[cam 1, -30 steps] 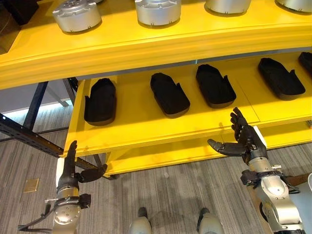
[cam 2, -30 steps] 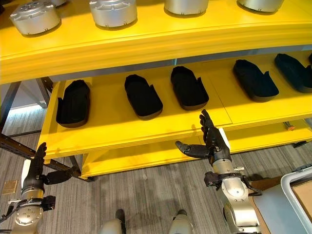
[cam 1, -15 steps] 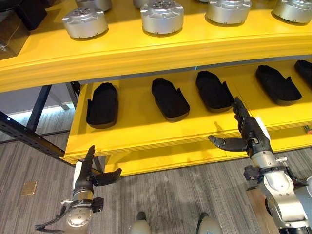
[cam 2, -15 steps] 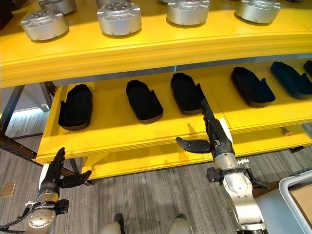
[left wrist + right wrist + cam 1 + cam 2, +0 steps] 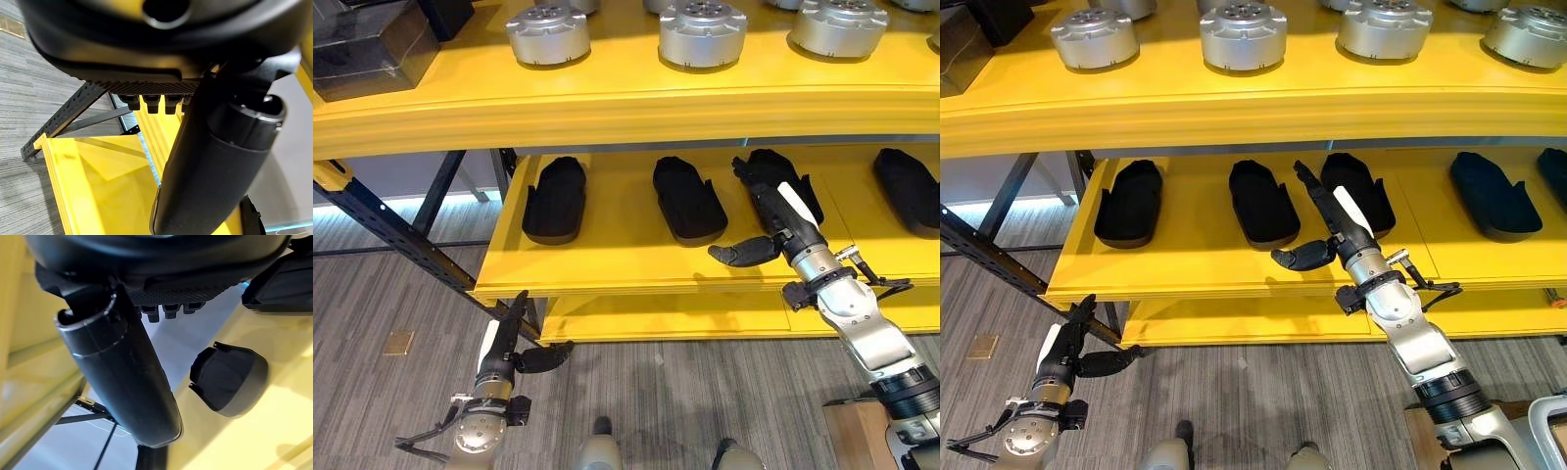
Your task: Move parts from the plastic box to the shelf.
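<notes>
Right hand (image 5: 783, 220) advanced over yellow shelf (image 5: 607, 255), fingers straight, empty, black moulded parts (image 5: 688, 199) at 12 o'clock; left hand (image 5: 514, 354) relaxed, empty; risk: fingers nudging stored parts

Both eye views look down at the yellow shelf (image 5: 607, 264); wrist views, very close, perhaps share it.

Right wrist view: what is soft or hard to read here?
Right wrist view: the right hand looms blurred up close, and the yellow shelf beyond is soft with a pale glare. Left eye view: the black parts sit shaded under the upper shelf board.
</notes>
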Controlling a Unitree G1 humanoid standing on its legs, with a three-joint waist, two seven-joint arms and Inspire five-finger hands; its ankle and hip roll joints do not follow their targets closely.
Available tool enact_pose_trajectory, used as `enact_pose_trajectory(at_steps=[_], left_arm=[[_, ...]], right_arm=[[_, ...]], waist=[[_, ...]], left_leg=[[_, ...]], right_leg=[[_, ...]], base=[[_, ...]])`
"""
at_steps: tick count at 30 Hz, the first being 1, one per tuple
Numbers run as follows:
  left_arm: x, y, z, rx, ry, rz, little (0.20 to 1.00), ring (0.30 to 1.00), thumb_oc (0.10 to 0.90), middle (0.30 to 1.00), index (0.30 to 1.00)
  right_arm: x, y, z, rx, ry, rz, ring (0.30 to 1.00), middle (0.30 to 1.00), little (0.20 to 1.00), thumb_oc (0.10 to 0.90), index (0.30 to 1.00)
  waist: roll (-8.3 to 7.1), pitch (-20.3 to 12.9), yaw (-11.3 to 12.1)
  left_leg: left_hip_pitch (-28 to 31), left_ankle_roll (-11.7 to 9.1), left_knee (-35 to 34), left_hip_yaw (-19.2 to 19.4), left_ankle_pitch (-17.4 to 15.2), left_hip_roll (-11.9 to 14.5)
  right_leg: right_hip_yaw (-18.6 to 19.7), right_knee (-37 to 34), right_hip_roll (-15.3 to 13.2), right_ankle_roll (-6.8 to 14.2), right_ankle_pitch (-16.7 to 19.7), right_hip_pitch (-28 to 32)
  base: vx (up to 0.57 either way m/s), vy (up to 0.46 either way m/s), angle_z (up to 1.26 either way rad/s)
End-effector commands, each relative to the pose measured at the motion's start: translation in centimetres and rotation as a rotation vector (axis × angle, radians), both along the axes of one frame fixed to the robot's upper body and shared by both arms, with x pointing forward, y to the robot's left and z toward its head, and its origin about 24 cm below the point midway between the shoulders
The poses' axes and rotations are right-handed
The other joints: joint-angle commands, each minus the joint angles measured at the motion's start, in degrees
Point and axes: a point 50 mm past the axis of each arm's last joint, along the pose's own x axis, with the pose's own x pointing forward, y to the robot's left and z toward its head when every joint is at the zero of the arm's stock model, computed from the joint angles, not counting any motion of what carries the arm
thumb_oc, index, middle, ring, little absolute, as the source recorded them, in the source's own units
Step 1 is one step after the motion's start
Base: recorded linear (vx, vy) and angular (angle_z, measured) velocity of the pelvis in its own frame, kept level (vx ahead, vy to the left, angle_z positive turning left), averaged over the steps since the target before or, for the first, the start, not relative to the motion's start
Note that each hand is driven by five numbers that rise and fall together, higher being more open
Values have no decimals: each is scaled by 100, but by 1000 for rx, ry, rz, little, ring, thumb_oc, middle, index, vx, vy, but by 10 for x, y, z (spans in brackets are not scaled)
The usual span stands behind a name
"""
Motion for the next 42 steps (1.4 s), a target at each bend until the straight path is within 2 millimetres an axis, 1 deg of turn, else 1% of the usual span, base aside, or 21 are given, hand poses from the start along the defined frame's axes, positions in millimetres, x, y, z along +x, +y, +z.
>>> enact_pose_trajectory(at_steps=[1, 2, 4, 10, 13, 17, 19, 20, 21, 22, 23, 28, 31, 32, 34, 42], left_arm=[[22, 8, 59, 91, -267, -83, 1000, 1000, 900, 1000, 1000], [22, 8, 59, 91, -267, -83, 1000, 1000, 900, 1000, 1000], [23, 6, 66, 120, -281, -114, 1000, 1000, 900, 1000, 1000], [23, 6, 69, 110, -303, -111, 1000, 1000, 900, 1000, 1000], [24, 5, 72, 109, -317, -112, 1000, 1000, 900, 1000, 1000], [24, 5, 75, 125, -326, -126, 1000, 1000, 900, 1000, 1000], [24, 5, 75, 137, -321, -132, 1000, 1000, 900, 1000, 1000], [22, 7, 76, 140, -320, -129, 1000, 1000, 900, 1000, 1000], [22, 7, 76, 140, -321, -128, 1000, 1000, 900, 1000, 1000], [21, 8, 74, 140, -315, -120, 1000, 1000, 900, 1000, 1000], [21, 9, 74, 138, -315, -116, 1000, 1000, 900, 1000, 1000], [20, 11, 73, 136, -315, -101, 1000, 1000, 900, 1000, 1000], [20, 11, 73, 136, -316, -101, 1000, 1000, 900, 1000, 1000], [20, 12, 74, 133, -325, -95, 1000, 1000, 900, 1000, 1000], [20, 12, 74, 132, -323, -91, 1000, 1000, 900, 1000, 1000], [18, 15, 71, 129, -313, -79, 1000, 1000, 900, 1000, 1000]], right_arm=[[10, 17, 82, 47, -312, 72, 1000, 1000, 1000, 900, 1000], [10, 17, 82, 47, -312, 72, 1000, 1000, 1000, 900, 1000], [12, 16, 83, 49, -309, 65, 1000, 1000, 1000, 900, 1000], [16, 15, 84, 35, -309, 47, 1000, 1000, 1000, 900, 1000], [18, 14, 90, 8, -328, 33, 1000, 1000, 1000, 900, 1000], [18, 13, 96, -3, -369, 5, 1000, 1000, 1000, 900, 1000], [18, 12, 98, -6, -383, -2, 1000, 1000, 1000, 900, 1000], [17, 11, 104, -12, -409, -11, 1000, 1000, 1000, 900, 1000], [17, 11, 104, -13, -409, -11, 1000, 1000, 1000, 900, 1000], [17, 11, 108, -11, -424, -15, 1000, 1000, 1000, 900, 1000], [17, 12, 113, -16, -444, -19, 1000, 1000, 1000, 900, 1000], [17, 12, 116, -15, -469, -25, 1000, 1000, 1000, 900, 1000], [16, 12, 118, -18, -474, -27, 1000, 1000, 1000, 900, 1000], [17, 14, 121, -15, -488, -27, 1000, 1000, 1000, 900, 1000], [18, 15, 124, -13, -496, -25, 1000, 1000, 1000, 900, 1000], [19, 14, 132, -22, -526, -45, 1000, 1000, 1000, 900, 1000]], waist=[[-222, -50, 60], [-221, -52, 56], [-168, 22, 83], [-97, 164, 119], [-66, 234, 147], [33, 359, 158], [56, 387, 170], [92, 426, 180], [93, 422, 178], [124, 476, 198], [161, 513, 213], [220, 586, 239], [228, 596, 242], [262, 641, 267], [286, 656, 283], [343, 710, 320]], left_leg=[[-161, 258, 428, -25, -311, 83], [-169, 257, 433, -28, -312, 83], [-289, 266, 496, -79, -301, 73], [-450, 263, 614, -119, -286, 69], [-523, 254, 629, -140, -256, 72], [-642, 246, 623, -174, -190, 77], [-687, 244, 635, -186, -179, 79], [-727, 245, 644, -200, -162, 76], [-734, 245, 644, -202, -160, 76], [-749, 234, 669, -205, -175, 85], [-800, 232, 642, -208, -116, 90], [-835, 219, 652, -229, -118, 94], [-842, 217, 651, -231, -115, 92], [-866, 213, 647, -239, -103, 89], [-878, 208, 639, -238, -90, 80], [-918, 196, 603, -265, -39, 63]], right_leg=[[39, -939, -70, 34, 333, 535], [38, -933, -71, 33, 330, 528], [25, -803, -78, 17, 307, 397], [22, -608, -98, -5, 259, 220], [34, -513, -97, -13, 241, 111], [33, -369, -98, -41, 202, -62], [35, -336, -97, -45, 197, -106], [40, -290, -92, -49, 194, -168], [39, -287, -92, -50, 194, -175], [42, -232, -99, -54, 151, -206], [29, -215, -111, -59, 177, -268], [50, -120, -123, -68, 118, -344], [55, -108, -125, -69, 113, -356], [61, -61, -140, -73, 102, -400], [57, -47, -141, -78, 95, -414], [31, 23, -157, -100, 63, -473]], base=[[-51, -28, 8], [-55, -17, 9], [-57, -14, 8], [-49, -14, 4], [-46, -19, -1], [-61, -17, 2], [-47, -14, 5], [-30, -7, 6], [-41, -19, 8], [-53, -15, 7], [-43, -17, 6], [-11, -3, 1], [-6, -8, 2], [0, 0, 0], [0, 0, 0], [-2, -3, 1]])
